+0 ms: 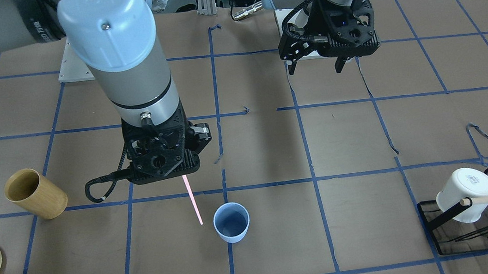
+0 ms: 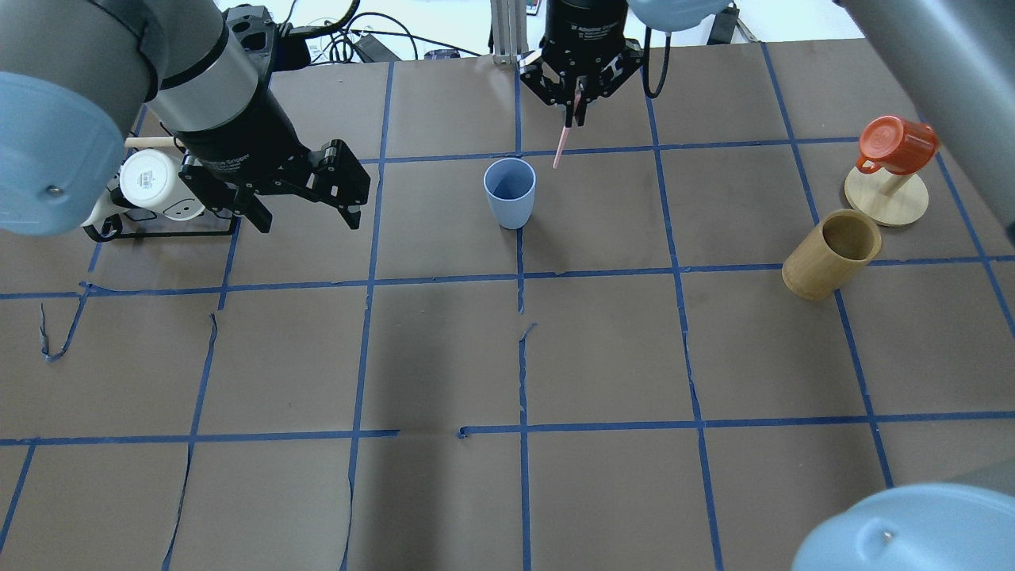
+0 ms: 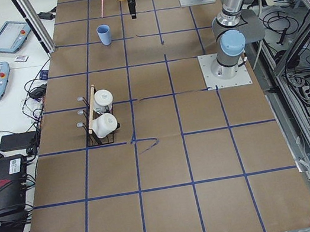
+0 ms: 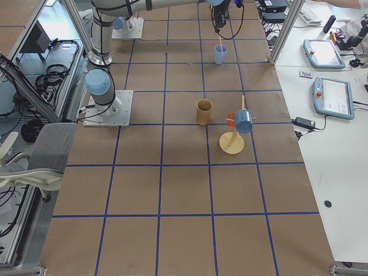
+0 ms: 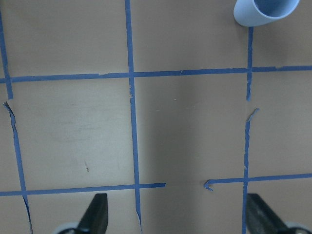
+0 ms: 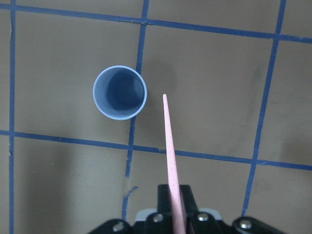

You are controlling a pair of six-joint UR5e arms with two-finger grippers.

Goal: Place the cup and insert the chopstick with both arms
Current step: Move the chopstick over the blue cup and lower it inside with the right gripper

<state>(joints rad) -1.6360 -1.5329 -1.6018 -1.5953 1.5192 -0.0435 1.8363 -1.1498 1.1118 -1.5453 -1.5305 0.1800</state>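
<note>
1. Cup [image 2: 510, 193] is standing upright on the brown table [image 2: 444, 357], mouth open upward, sitting on a blue tape line just by a crossing; nothing is lying inside it.
2. Over on the far side of the cup, the right gripper [image 2: 576, 107] is hanging above the table with its fingers pinched together on the upper end of the chopstick [image 1: 192, 200].
3. That pink stick is pointing downward at a slight tilt, its free tip hovering just beside the cup's rim, outside the mouth and touching nothing.
4. Off to the other side, the left gripper [image 2: 308, 214] is hovering with its two fingers [image 5: 95, 217] spread wide, gripping nothing and touching nothing, well apart from the cup.
5. Beside that open claw, white mugs [image 2: 151, 181] are resting on a black rack, and a tan wooden cup [image 2: 831, 254] is sitting near an orange mug [image 2: 896, 144] on the opposite end.
</note>
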